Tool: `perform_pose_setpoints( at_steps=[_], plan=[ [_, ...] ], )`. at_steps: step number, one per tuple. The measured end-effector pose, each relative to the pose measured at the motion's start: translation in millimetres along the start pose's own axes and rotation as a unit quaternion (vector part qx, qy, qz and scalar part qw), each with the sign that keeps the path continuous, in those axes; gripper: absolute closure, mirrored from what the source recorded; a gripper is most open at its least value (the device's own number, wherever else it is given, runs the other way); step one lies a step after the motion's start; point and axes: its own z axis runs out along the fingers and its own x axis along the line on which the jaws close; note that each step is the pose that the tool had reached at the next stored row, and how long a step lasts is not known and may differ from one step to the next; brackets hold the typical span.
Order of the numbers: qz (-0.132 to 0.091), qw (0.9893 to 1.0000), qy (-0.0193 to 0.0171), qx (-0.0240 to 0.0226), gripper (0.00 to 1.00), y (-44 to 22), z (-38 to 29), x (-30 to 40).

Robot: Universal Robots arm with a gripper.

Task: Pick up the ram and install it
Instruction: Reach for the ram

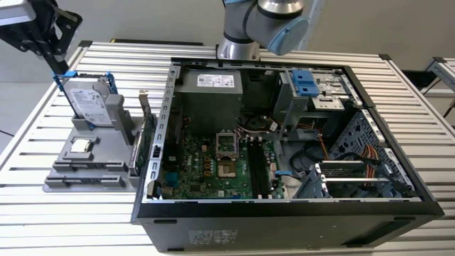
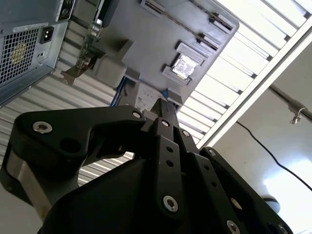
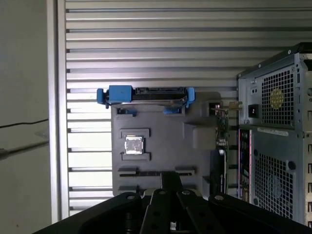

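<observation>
Just under the fingertips, exterior view: a silver hard drive with blue rails point(image 1: 91, 106) stands upright at one end of a grey plastic parts holder point(image 1: 106, 182). The black gripper point(image 1: 61, 68) hangs over the drive's top edge, fingers drawn together, nothing seen between them. Whether they touch the rail, cannot tell. The slim ram: cannot pick it out for certain. The holder's narrow slots, well away from the fingers, show only dark strips. An open black computer case point(image 1: 284, 226) lies off to the side of the fingers, with a green motherboard point(image 1: 213, 165) inside.

Second wrist view: gripper point(image 2: 163, 105) tips pressed together, pointing toward the hard drive point(image 2: 146, 97). A small square silver chip point(image 2: 184, 64) sits beyond them on the holder.

First wrist view: gripper point(image 3: 170, 178) tips closed over the slotted end of the holder point(image 3: 161, 131). The chip point(image 3: 133, 145) and hard drive point(image 3: 146, 92) lie farther ahead of them.
</observation>
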Motion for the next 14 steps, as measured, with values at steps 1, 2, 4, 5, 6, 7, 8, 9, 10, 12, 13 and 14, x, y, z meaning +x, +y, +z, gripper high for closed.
perform_pose_setpoints(
  at_steps=[1, 2, 4, 5, 6, 7, 8, 9, 10, 12, 13, 14],
  plan=[
    [0.000, 1.0000, 0.0000, 0.0000, 1.00, -0.2, 0.0, 0.0],
    [0.000, 1.0000, 0.0000, 0.0000, 1.00, -0.4, 0.0, 0.0],
    [-0.001, 1.0000, 0.0000, 0.0000, 1.00, -0.8, 0.0, 0.0],
    [-0.001, 1.0000, 0.0000, -0.0001, 1.00, -0.9, 0.0, 0.0],
    [-0.001, 1.0000, 0.0000, -0.0001, 1.00, -1.1, 0.0, 0.0],
    [-0.002, 1.0000, 0.0001, 0.0000, 1.00, -1.2, -0.1, 0.0],
    [-0.002, 1.0000, 0.0001, -0.0001, 1.00, -1.3, 0.0, 0.0],
    [-0.003, 1.0000, 0.0001, -0.0001, 1.00, -1.7, -0.1, 0.0],
    [-0.004, 1.0000, 0.0002, -0.0001, 1.00, -2.1, -0.1, -0.1],
    [-0.004, 1.0000, 0.0002, -0.0001, 1.00, -2.2, -0.1, -0.1],
    [-0.005, 1.0000, 0.0002, -0.0001, 1.00, -2.3, -0.1, -0.1],
    [-0.005, 1.0000, 0.0002, -0.0001, 1.00, -2.4, -0.1, -0.1]
  ],
)
